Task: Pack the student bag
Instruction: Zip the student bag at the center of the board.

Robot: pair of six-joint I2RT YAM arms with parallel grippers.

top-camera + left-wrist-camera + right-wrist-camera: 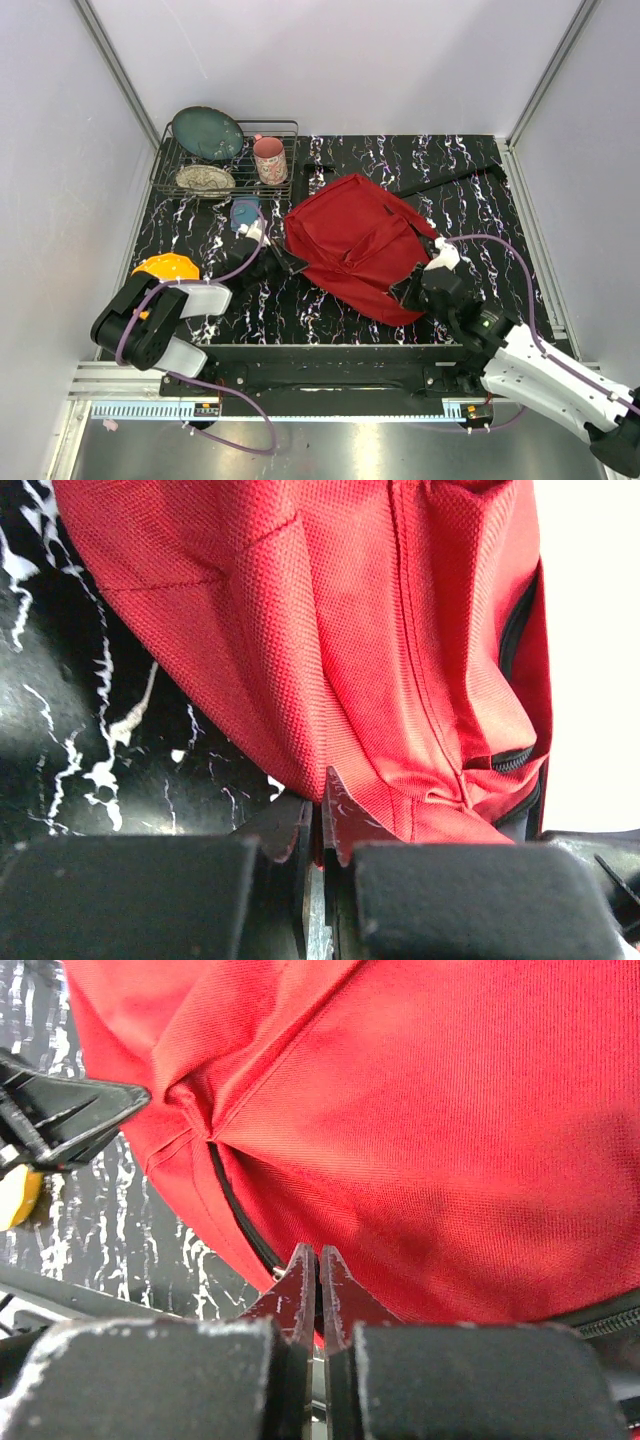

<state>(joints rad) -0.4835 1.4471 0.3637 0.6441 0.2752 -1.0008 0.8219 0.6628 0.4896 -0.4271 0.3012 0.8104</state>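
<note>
The red student bag (pixel 355 245) lies in the middle of the black marbled table, its black strap trailing to the back right. My left gripper (pixel 283 262) is at the bag's left edge; in the left wrist view its jaws (pixel 320 820) are shut on a fold of the red fabric (pixel 330 630). My right gripper (pixel 418 290) is at the bag's near right edge; in the right wrist view it (pixel 318 1280) is shut on red fabric (pixel 420 1110) beside a black zipper line (pixel 235 1215).
A wire dish rack (pixel 225 160) at the back left holds a dark green plate (pixel 207 132), a speckled bowl (pixel 205 180) and a pink cup (pixel 269 160). A blue object (pixel 244 212) and an orange object (pixel 166 267) lie left of the bag.
</note>
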